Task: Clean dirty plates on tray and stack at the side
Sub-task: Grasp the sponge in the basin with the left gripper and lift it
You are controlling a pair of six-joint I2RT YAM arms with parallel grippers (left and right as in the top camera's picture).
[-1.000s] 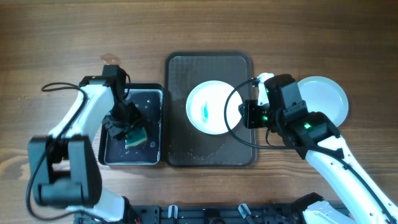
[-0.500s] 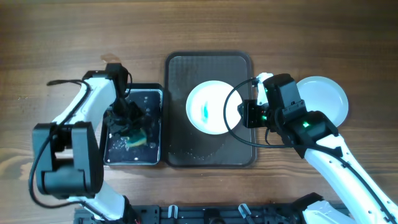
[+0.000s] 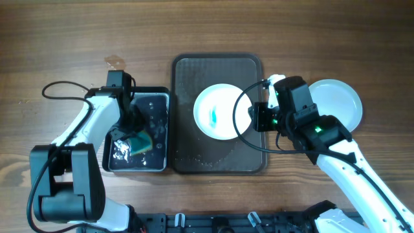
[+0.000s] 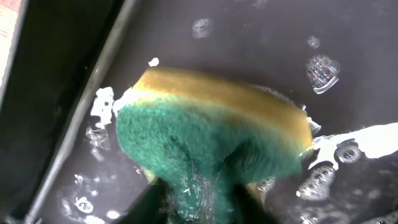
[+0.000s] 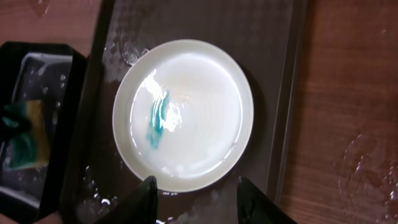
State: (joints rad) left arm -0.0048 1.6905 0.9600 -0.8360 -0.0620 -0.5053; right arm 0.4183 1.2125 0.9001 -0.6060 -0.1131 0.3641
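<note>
Black basin (image 3: pixel 155 103) has soapy water and the sponge (image 4: pixel 211 140) in it, with the left pincer (image 4: pixel 199 202) squeezed tight on the sponge. The tray (image 3: pixel 217 71) holds a smeared plate (image 5: pixel 183 115) just ahead of the right pincer (image 5: pixel 199 205), which is partly open, gripping nothing. A clean plate (image 3: pixel 336 103) sits on the table behind it

This is looking like a robotics lab bench: white robot arms (image 3: pixel 346 158) (cables (image 3: pixel 236 123) trailing) are reaching over a wood-grain counter (image 3: pixel 58 39) carrying a tray (image 3: pixel 187 71) and a soapy basin (image 3: pixel 155 103).
</note>
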